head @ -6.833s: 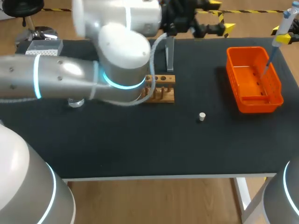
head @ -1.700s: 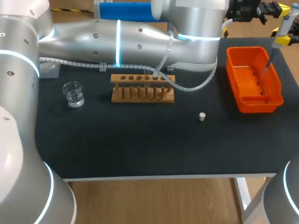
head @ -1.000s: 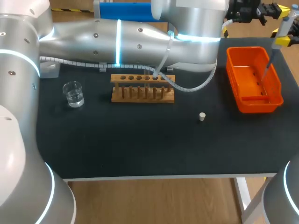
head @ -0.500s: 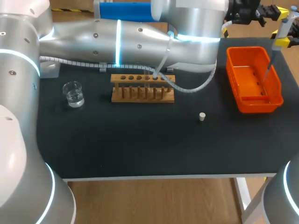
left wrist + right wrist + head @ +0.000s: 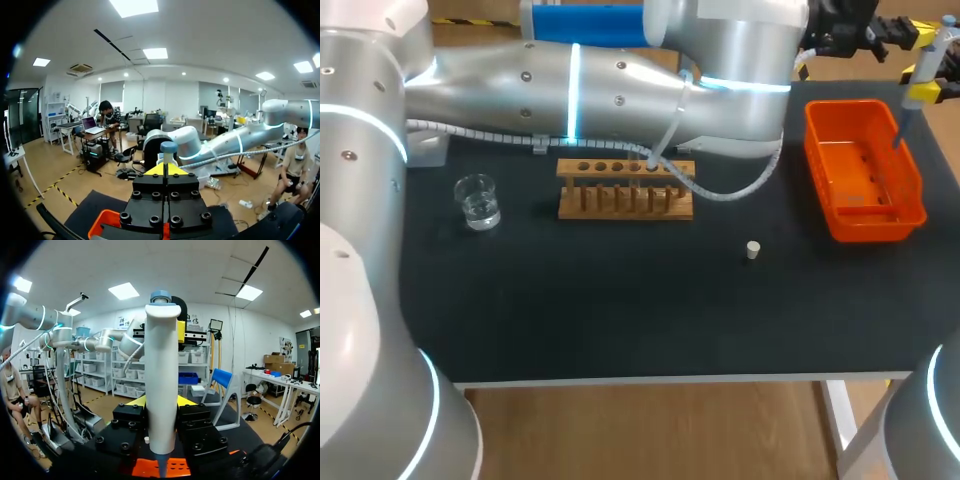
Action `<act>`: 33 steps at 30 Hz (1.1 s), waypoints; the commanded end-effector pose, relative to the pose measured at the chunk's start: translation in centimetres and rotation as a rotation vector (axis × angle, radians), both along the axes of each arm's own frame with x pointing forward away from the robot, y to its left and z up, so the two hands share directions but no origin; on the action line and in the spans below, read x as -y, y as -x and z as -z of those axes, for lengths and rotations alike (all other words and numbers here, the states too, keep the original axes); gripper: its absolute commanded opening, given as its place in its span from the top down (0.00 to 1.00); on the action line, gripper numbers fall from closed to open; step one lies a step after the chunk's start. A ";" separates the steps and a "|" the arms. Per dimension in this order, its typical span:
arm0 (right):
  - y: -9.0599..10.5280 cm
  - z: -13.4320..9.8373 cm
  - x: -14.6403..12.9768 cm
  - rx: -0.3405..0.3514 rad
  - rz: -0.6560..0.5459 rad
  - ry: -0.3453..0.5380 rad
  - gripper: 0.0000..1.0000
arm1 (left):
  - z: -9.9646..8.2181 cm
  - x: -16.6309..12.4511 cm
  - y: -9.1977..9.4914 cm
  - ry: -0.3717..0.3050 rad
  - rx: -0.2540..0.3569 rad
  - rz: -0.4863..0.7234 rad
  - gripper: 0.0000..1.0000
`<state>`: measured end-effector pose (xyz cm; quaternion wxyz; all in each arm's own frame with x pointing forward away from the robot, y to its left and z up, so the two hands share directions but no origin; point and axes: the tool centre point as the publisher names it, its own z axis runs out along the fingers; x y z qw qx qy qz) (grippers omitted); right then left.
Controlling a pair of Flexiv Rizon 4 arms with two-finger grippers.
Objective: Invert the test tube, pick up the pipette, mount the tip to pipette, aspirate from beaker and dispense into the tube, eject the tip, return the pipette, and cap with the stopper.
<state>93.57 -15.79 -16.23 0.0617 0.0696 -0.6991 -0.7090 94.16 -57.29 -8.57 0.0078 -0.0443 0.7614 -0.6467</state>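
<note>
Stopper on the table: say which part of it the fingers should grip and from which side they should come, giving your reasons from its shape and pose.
Grip the stopper across its round side wall, coming straight down from above. It looks like a short, small plug standing alone on the black table, with bare surface all round, so a sideways approach would probably scrape the tabletop.

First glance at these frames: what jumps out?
The huge silver left arm stretches across the back of the table toward its far right corner. There the right claw holds the white pipette upright above the orange bin; the wooden rack sits mid-table.
</note>
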 end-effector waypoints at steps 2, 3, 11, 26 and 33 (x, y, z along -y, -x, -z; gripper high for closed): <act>-0.4 -1.2 -0.1 0.000 -0.008 0.003 1.00 | 1.2 0.5 -0.1 -0.005 -0.003 0.003 1.00; -0.4 -1.2 -0.1 0.000 -0.008 0.003 1.00 | 1.2 0.5 -0.1 -0.005 -0.004 0.003 1.00; -0.4 -1.2 -0.1 0.000 -0.008 0.003 1.00 | 0.4 0.3 -0.1 0.002 0.009 -0.004 1.00; -0.4 -1.2 -0.1 0.000 -0.008 0.003 1.00 | -4.1 -1.9 -0.6 -0.016 0.065 -0.029 0.00; -0.4 -1.2 -0.1 0.000 -0.008 0.003 1.00 | -5.8 -3.6 -0.5 -0.033 0.105 0.006 0.00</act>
